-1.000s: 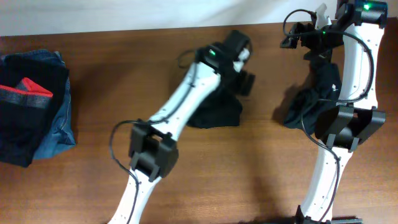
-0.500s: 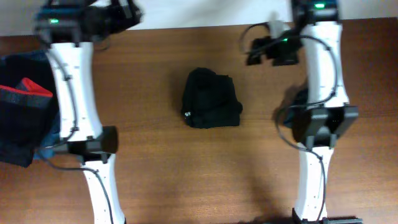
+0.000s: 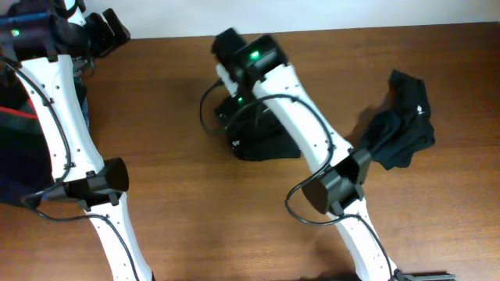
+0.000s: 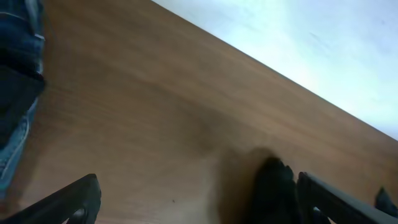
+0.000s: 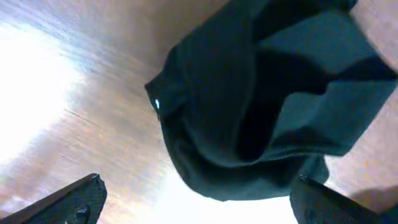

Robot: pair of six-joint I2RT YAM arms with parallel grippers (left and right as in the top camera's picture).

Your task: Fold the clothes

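Where overhead occludes, right wrist shows clothes

Swung the black right gripper from upper right to upper centre, partly covering the compact black fabric bundle. Uncovered the loose, crumpled black fabric garment at right. Pulled the black left gripper from the centre to the upper-left corner.

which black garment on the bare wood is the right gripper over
The compact black bundle mid-table with a small white mark; the open right gripper hangs above it. The other black garment lies crumpled farther right.
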